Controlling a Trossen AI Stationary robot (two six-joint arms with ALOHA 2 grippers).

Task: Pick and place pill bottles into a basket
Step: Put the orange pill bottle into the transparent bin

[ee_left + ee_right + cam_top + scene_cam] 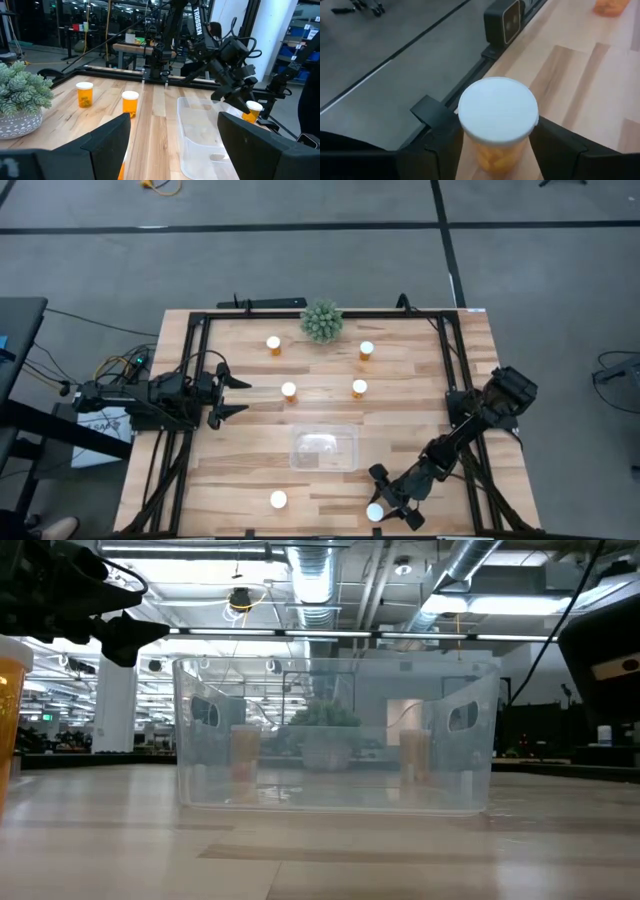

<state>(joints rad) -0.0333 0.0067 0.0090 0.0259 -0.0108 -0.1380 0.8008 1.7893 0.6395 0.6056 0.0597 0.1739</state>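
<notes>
- Right now I have one pill bottle (497,122), orange with a white cap, standing upright between the two fingers of my right hand (384,505) at the near edge of the table (420,360), toward the right corner.
- On the right wrist view both fingers sit flush against the bottle's sides just under the cap, so I read the hand as pinching it; I cannot tell whether its base is off the wood.
- My basket (324,447), the clear plastic tray, lies beside that bottle toward the table's middle, apart from it, and I see nothing inside it.
- Another bottle (278,500) stands near the front edge on the basket's left side.
- Four more bottles stand upright beyond the basket: two nearer ones (289,391) (359,388) and two farther ones (273,345) (366,350).
- Between the far pair, at the back edge, sits the spiky green plant (322,321) in its pot.
- My left hand (232,397) waits over the table's left side, fingers spread wide with nothing between them, pointing toward the nearer left bottle.
- A black metal frame (320,314) runs round the table.
</notes>
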